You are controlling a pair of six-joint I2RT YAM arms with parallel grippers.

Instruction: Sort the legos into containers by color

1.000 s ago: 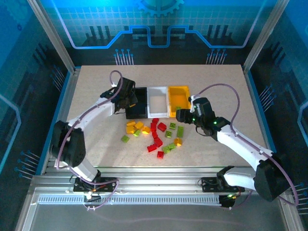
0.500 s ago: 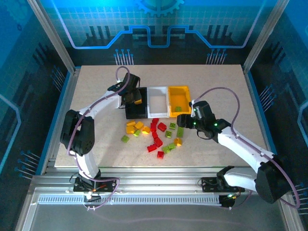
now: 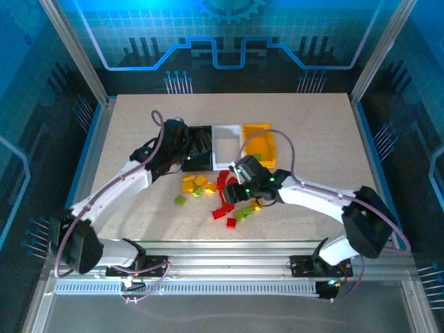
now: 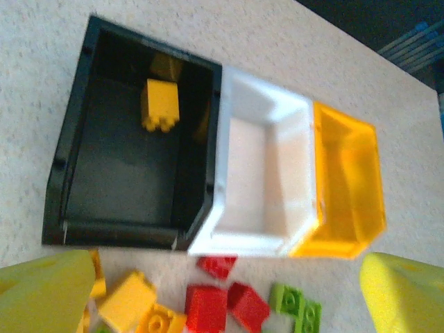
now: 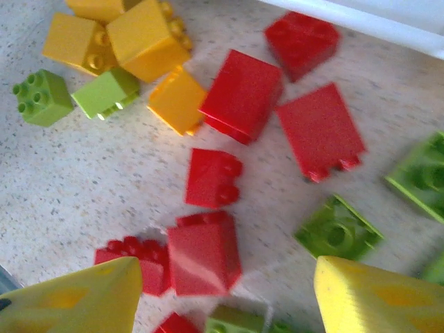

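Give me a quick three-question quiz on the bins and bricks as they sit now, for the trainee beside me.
1. True or false: the white bin is empty.
2. The brick lying in the black bin is: A red, B yellow, C green.
3. Is the right gripper, above the red bricks, open or shut?
Key: 1 true; 2 B; 3 open.

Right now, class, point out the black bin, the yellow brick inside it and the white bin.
black bin (image 4: 121,184), left wrist view, on its bare floor.
yellow brick (image 4: 160,104), left wrist view, on its top face.
white bin (image 4: 258,173), left wrist view, on its bare floor.
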